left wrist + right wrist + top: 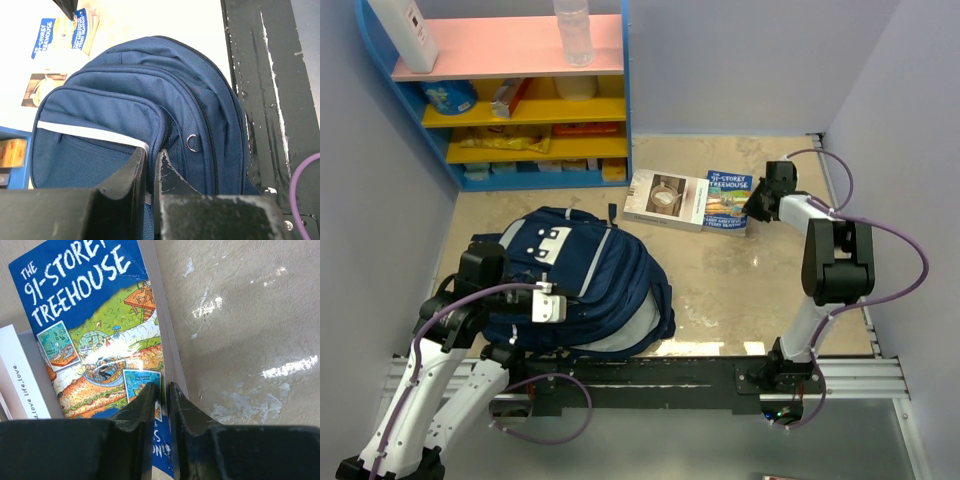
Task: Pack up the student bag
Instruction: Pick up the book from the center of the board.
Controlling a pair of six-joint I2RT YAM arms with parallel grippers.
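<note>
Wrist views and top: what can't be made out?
Left wrist: whether the left gripper pinches a zip pull or plain fabric on the student bag; its fingers cover the spot.
Right wrist: the Treehouse book, lowest cover text, behind the right gripper.
Top external: labels on the shelf items, too small; part of the bag, under the left arm.

Matt woven-cloth student bag; glossy paper-covered book.

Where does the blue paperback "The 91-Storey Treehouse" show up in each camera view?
Top external: the blue Treehouse paperback lies right of centre on the table.
Left wrist: in the top-left corner, small and washed out.
Right wrist: it fills the left half, title uppermost.
Shared landmark: the white-covered book right beside it in all three views.
</note>
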